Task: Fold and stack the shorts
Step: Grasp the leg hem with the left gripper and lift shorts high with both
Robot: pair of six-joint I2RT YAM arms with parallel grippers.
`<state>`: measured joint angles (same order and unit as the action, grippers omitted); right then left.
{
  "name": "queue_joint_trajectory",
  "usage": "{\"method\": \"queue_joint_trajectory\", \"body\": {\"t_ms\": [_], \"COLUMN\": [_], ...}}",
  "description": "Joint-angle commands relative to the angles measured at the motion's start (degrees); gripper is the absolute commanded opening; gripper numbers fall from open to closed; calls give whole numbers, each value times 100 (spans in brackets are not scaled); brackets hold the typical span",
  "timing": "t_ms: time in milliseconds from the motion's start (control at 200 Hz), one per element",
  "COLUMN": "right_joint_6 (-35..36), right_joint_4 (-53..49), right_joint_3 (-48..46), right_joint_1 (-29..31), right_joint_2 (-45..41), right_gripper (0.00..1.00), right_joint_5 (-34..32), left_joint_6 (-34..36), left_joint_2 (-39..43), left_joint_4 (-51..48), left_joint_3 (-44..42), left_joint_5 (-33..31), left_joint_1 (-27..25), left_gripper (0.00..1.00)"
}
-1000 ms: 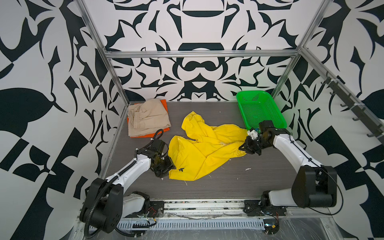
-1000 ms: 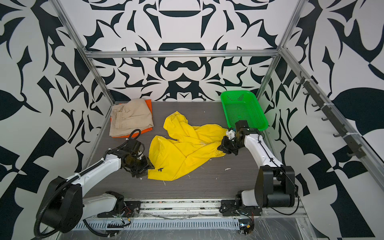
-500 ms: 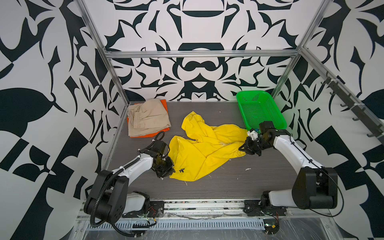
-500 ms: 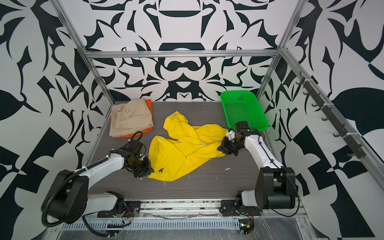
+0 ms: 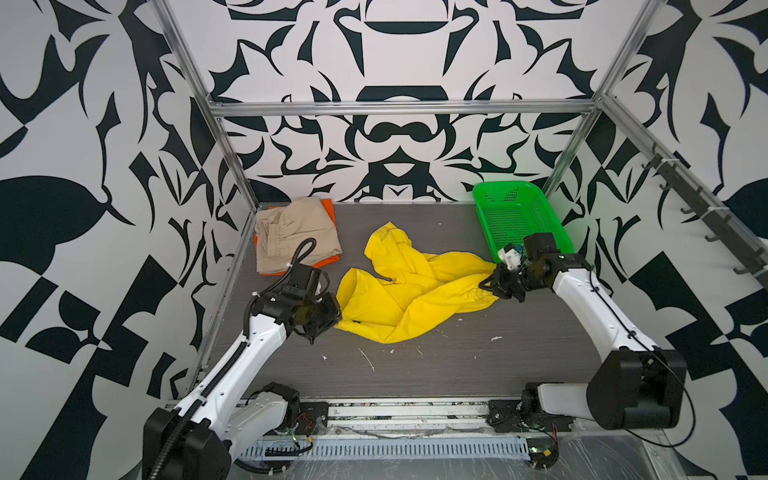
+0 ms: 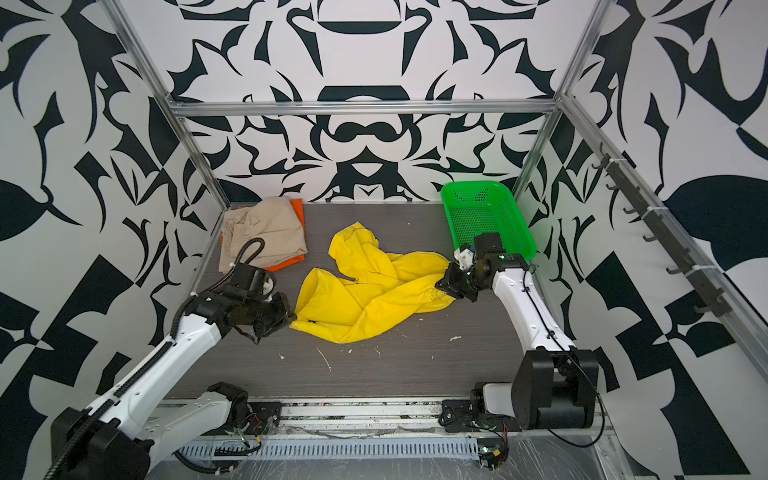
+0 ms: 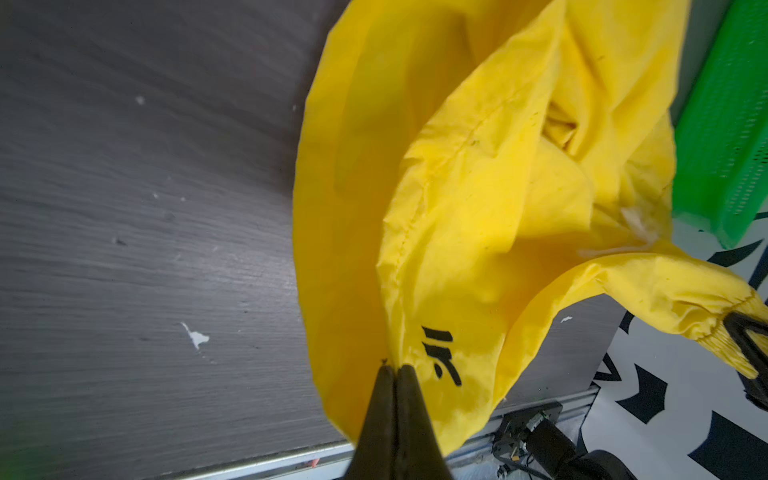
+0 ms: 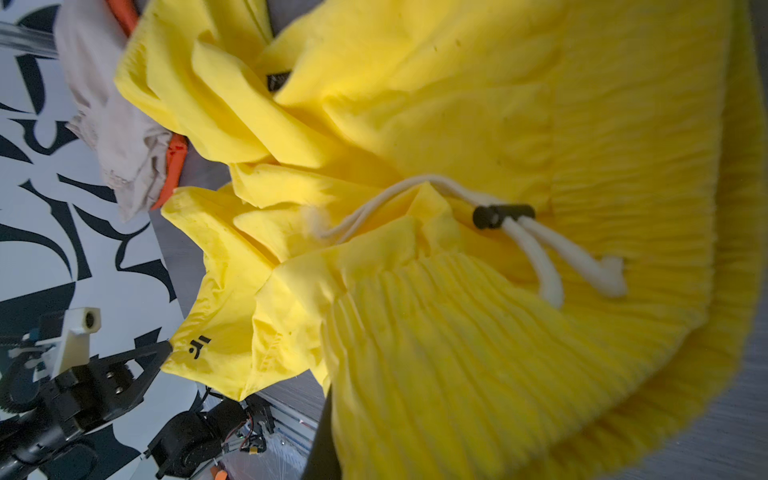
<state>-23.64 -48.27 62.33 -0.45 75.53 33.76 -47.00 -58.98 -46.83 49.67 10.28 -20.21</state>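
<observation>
In both top views the yellow shorts [image 5: 411, 291] sprawl rumpled on the dark table [image 5: 415, 374], one end just beside the near corner of the green basket [image 5: 519, 216] and the rest trailing away from it. At the basket end the right gripper [image 5: 484, 286] is clamped on the gathered waistband. At the far end the left gripper [image 5: 337, 320] meets a leg hem, though from up here I cannot tell how its jaws stand. Well apart from the basket, along the same back wall, the beige shorts [image 5: 291, 237] lie folded on top of the orange shorts [image 5: 328, 208]. The left wrist view settles the hem. The left gripper's [image 7: 395, 374] jaws are pressed together, pinching the yellow edge right beside a small black logo [image 7: 442, 355], and the basket's green wall [image 7: 723, 124] stands beyond the cloth. The right wrist view alone shows the ribbed elastic waist up close, with a white drawstring [image 8: 536, 249] running through a black toggle [image 8: 503, 216], and a sliver of the beige and orange pile past the yellow folds.
</observation>
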Motion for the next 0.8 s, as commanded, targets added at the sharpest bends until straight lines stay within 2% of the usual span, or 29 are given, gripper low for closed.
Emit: {"method": "queue_joint_trajectory", "body": {"t_ms": [0, 140, 320, 435, 490, 605, 700, 795], "right_joint_6": [0, 270, 552, 421, 130, -120, -231, -484], "right_joint_4": [-108, -578, -921, -669, -244, 104, 364, 649], "right_joint_3": [851, 1813, 2319, 2125, 1762, 1308, 1342, 1890], "right_joint_1": [-69, -165, -439, -509, -509, -442, -414, -416], "right_joint_2": [-284, -254, -267, -308, -383, -404, -357, -47], "right_gripper": [0, 0, 0, 0, 0, 0, 0, 0], "right_joint_5": [-36, 78, -111, 51, 493, 718, 862, 1142], "left_joint_6": [696, 1423, 2190, 2370, 2345, 2100, 2067, 2322], "left_joint_2": [39, -30, 35, 64, 64, -211, -536, -956], "left_joint_4": [-899, -1207, -1135, -547, -130, 441, 762, 852], "left_joint_3": [923, 1998, 2393, 2339, 2135, 1867, 1942, 2517], "left_joint_5": [-964, -1640, -1733, -1187, -867, -208, 104, 113], "left_joint_1": [31, 161, 853, 1213, 1230, 1229, 1225, 1247], "left_gripper": [0, 0, 0, 0, 0, 0, 0, 0]}}
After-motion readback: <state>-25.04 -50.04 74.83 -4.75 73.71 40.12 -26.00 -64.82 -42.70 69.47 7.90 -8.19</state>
